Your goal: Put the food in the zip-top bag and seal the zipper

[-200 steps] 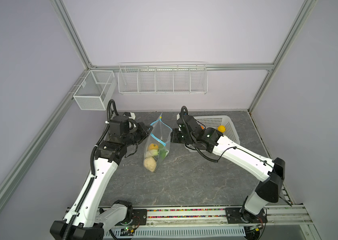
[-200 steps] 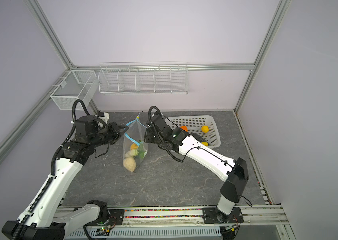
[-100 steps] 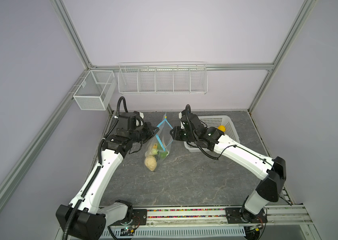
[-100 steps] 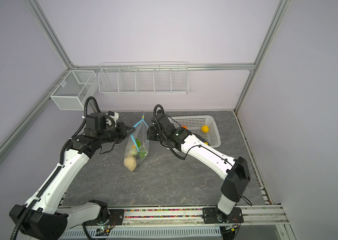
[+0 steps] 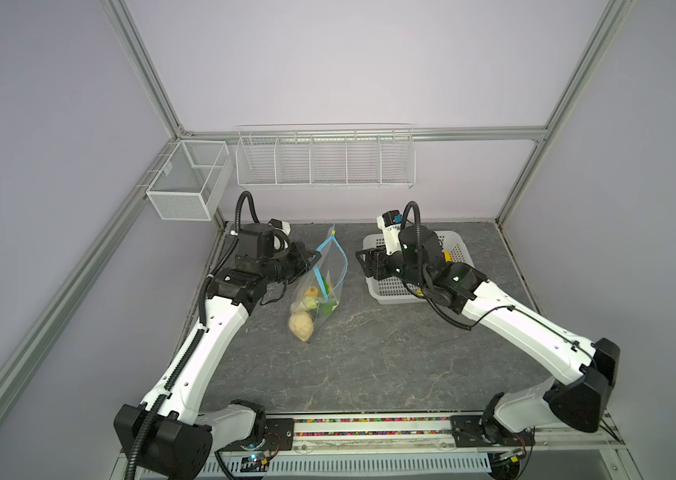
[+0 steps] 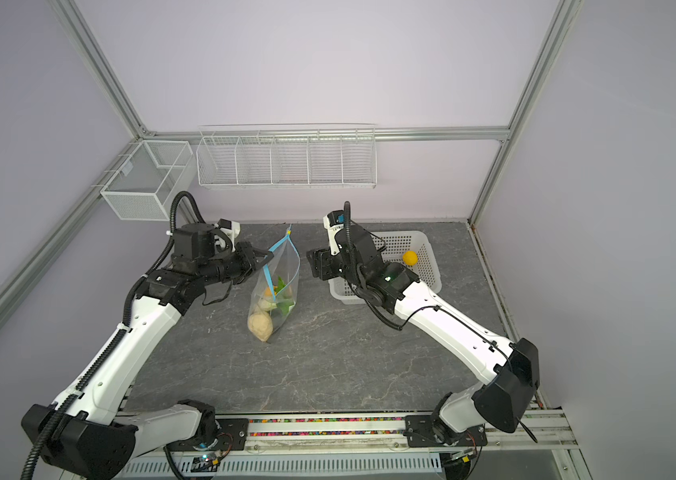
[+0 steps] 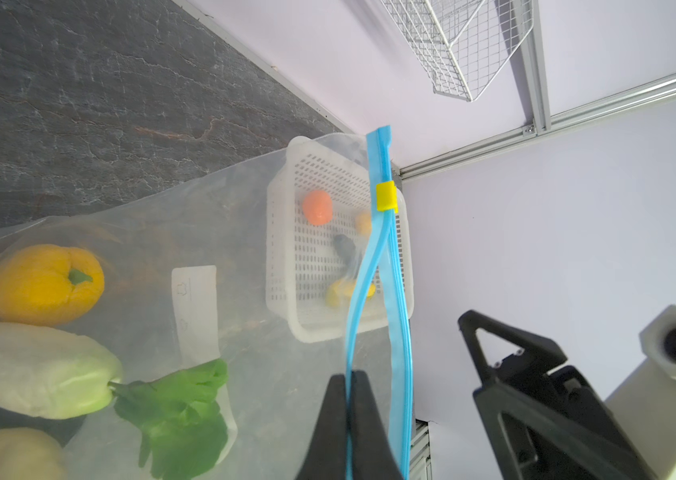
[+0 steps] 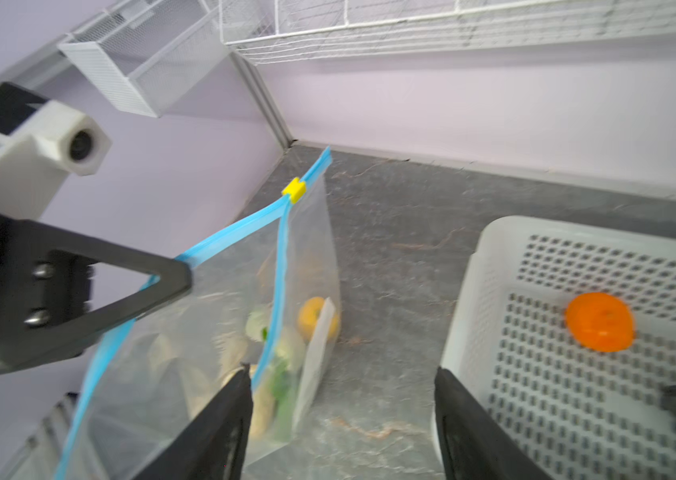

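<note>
Left claw (image 7: pixel 348 376) clamped on one lip of the zipper (image 7: pixel 381 158), holding the zip-top bag (image 5: pixel 319 286) upright, mouth open, mid-bench (image 5: pixel 369 353) toward the back edge. Right claw (image 8: pixel 342 372) open and empty, between bag and basket (image 5: pixel 390 291). Some food (image 5: pixel 302 326) bagged; orange (image 8: pixel 600 322) in the basket.

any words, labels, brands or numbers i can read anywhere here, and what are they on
No text can be read in any view.
White label on the zip-top bag: faint grey marks, too blurred to read.
White basket: no lettering visible.
</note>
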Robot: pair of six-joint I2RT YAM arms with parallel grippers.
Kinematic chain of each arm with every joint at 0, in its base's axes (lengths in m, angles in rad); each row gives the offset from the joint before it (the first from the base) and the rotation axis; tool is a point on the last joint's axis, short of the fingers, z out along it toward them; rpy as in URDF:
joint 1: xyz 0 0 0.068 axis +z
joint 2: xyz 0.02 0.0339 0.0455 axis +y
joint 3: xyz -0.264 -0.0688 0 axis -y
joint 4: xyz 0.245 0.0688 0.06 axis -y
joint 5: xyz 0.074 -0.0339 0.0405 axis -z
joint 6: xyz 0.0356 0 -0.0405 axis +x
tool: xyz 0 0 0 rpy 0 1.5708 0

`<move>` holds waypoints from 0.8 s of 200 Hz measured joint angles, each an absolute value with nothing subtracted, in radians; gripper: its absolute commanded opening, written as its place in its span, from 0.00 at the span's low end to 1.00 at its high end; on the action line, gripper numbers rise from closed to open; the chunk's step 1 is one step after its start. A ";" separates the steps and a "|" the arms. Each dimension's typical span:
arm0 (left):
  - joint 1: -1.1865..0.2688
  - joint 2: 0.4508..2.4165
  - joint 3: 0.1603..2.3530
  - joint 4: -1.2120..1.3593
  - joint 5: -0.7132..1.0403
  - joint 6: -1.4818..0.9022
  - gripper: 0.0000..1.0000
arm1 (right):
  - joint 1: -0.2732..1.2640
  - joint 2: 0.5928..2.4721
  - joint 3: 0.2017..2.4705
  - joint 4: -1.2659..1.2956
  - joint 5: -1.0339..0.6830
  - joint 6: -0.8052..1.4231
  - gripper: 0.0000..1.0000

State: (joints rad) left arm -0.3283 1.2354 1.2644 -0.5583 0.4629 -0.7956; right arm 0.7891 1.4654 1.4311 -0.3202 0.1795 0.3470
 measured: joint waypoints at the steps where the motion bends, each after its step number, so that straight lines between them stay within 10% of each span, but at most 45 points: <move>1: -0.328 1.237 1.266 -0.559 0.463 -0.795 0.00 | 0.788 1.466 1.431 -0.321 0.183 0.344 0.70; 160: -0.332 1.391 1.393 -0.624 0.439 -0.764 0.00 | 0.430 1.865 1.377 -0.341 0.245 0.201 0.71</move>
